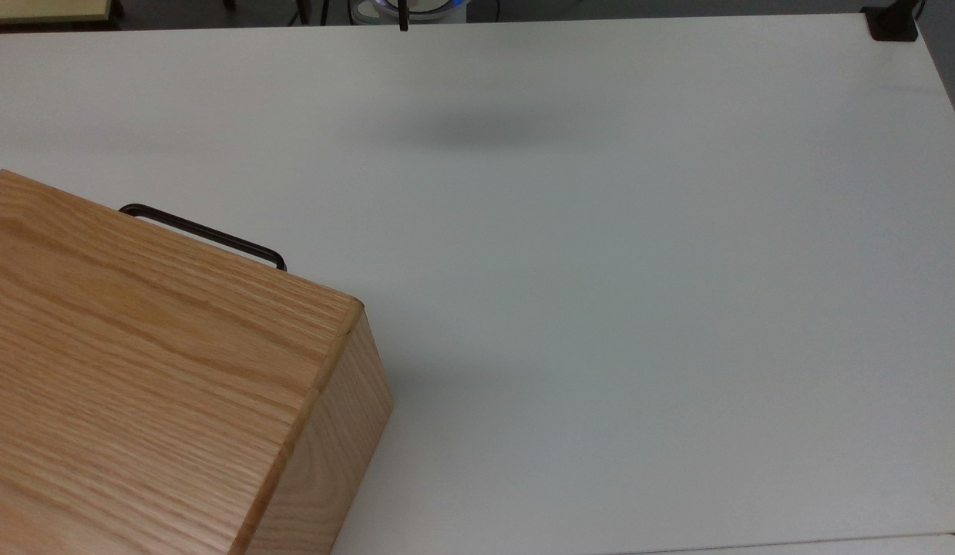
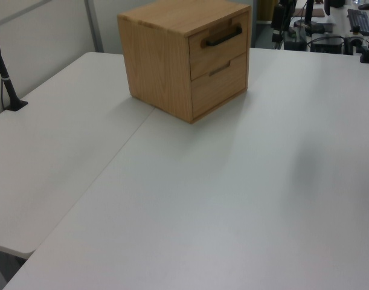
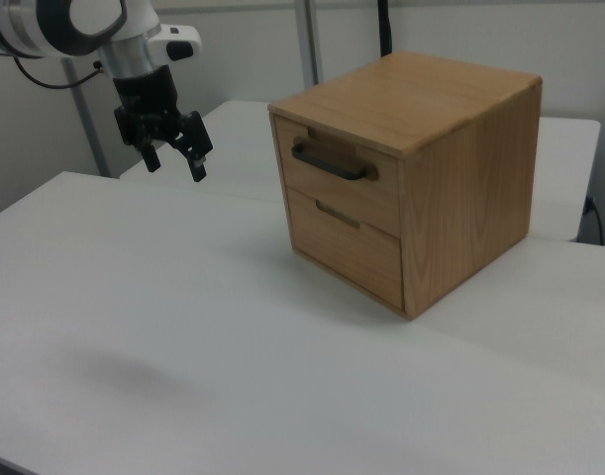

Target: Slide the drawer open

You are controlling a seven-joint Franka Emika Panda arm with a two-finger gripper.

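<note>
Oak drawer [image 1: 203,235] sits shut in its casing [image 1: 153,370] at the top view's left, handle [image 2: 223,36] facing open table [image 2: 232,199] in the left view, while the right view shows the gripper [image 3: 175,155] aloft, fingers spread wide, well apart from it, presumably poised to approach.

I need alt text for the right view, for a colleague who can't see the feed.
An oak box sits on a white table, its upper drawer, with a black bar handle, shut flush above a second drawer. The robot's gripper, open, hangs in the air toward the right view's left, apart from the box.
</note>
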